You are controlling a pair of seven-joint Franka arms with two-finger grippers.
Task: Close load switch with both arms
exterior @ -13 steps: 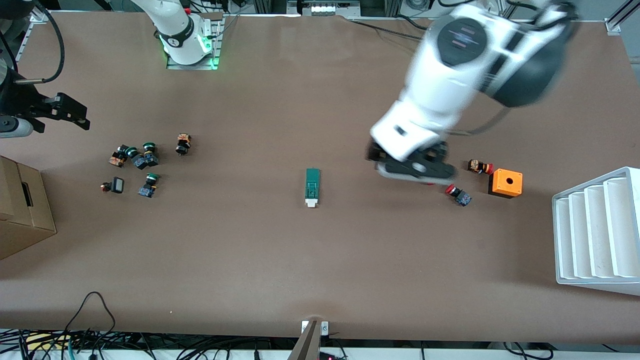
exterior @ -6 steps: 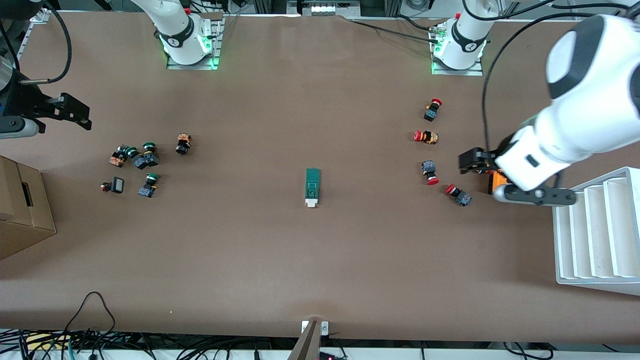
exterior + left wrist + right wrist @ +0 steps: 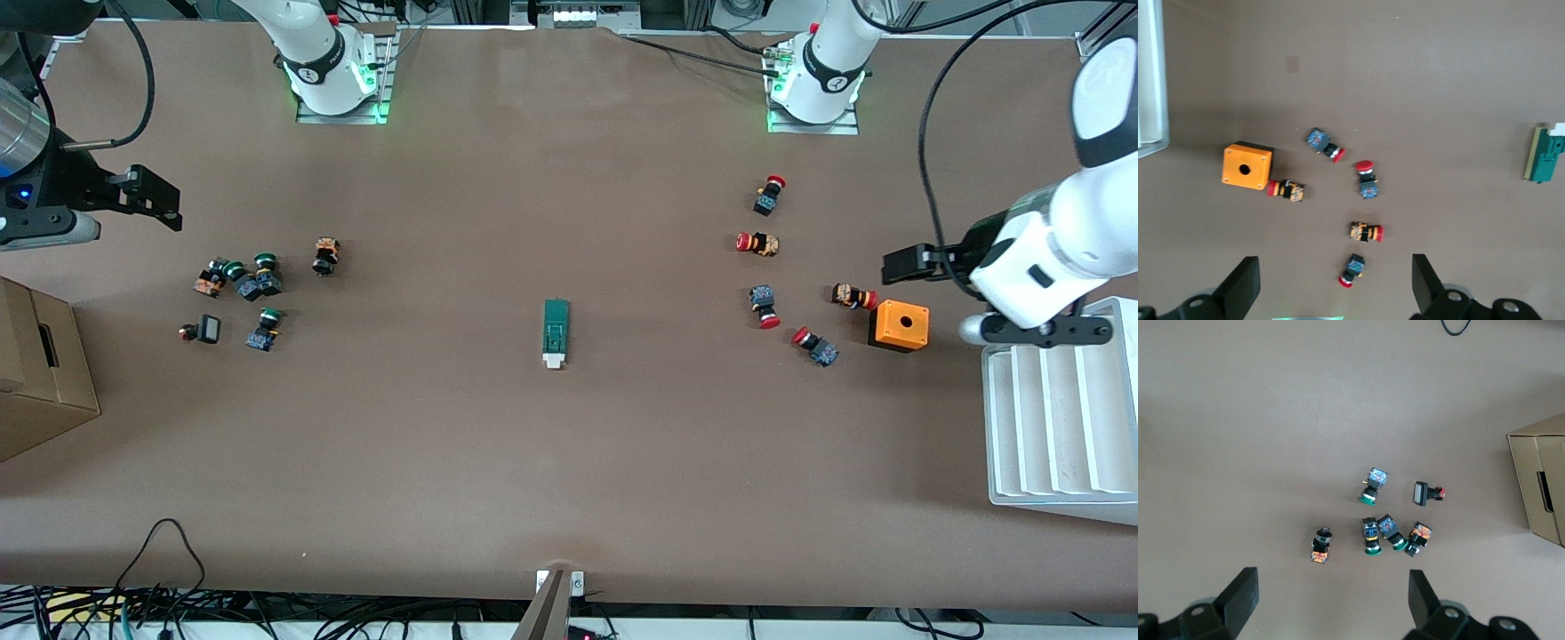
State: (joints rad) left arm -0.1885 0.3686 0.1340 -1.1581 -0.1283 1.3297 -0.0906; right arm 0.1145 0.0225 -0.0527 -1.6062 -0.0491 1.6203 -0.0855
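Load switch [image 3: 555,332] sits alone mid-worktop [image 3: 569,444], cut off by the frame edge in left wrist view. Left tool [image 3: 1331,283] w/ fingers apart hangs over the rack end; right tool [image 3: 1328,597], also apart, over the box end, both well apart from the switch.

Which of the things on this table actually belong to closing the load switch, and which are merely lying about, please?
Belongs to the job:
- load switch, mid-table, untouched
- left pincer, open, above the red-capped buttons
- right pincer, open, above the green-capped buttons

Lying about:
- orange box
- white tray
- cardboard box
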